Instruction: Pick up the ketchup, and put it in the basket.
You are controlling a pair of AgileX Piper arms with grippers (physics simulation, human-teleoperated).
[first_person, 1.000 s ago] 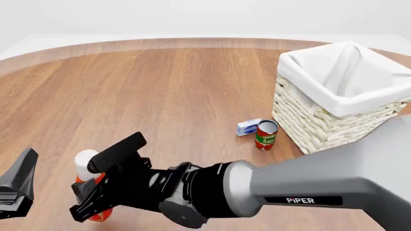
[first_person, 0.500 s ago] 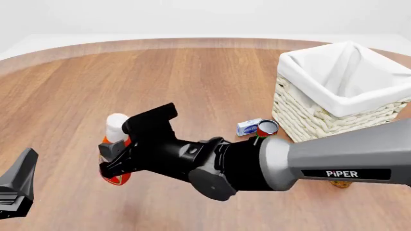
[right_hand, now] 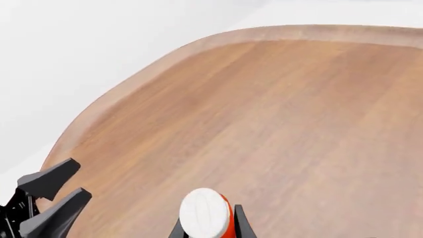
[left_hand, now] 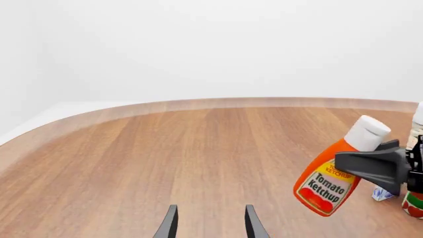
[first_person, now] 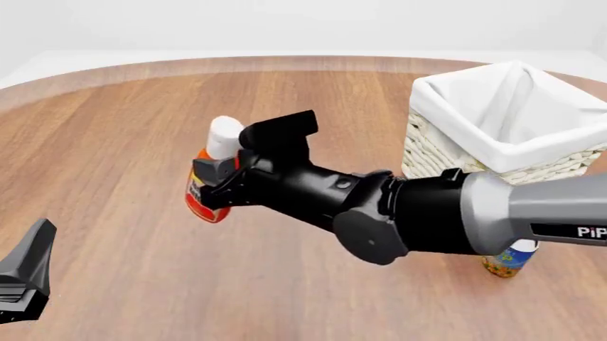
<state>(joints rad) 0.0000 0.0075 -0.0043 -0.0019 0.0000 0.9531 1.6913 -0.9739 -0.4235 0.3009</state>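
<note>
Since the earlier front frames, the right gripper [first_person: 220, 186] has carried the ketchup [first_person: 204, 193] from the near-left edge of the table [first_person: 114, 135] up and toward mid-table; the bottle now hangs clear of the wood, tilted, white cap uppermost. Nearest the camera, the left gripper [first_person: 24, 280] sits at the near-left corner, its fingers [left_hand: 170, 225] spread with nothing between them. Next out, the right gripper's fingers [first_person: 284, 131] pinch the one ketchup bottle at its upper body (label reading "Tomato Ketchup" visible in the left wrist view). One can [first_person: 505, 259] stands near the right edge, partly hidden under the right arm [first_person: 474, 213]. Farthest right stands one basket [first_person: 446, 167], white liner folded over its rim, well apart from the bottle. Other small items are hidden behind the arm.
</note>
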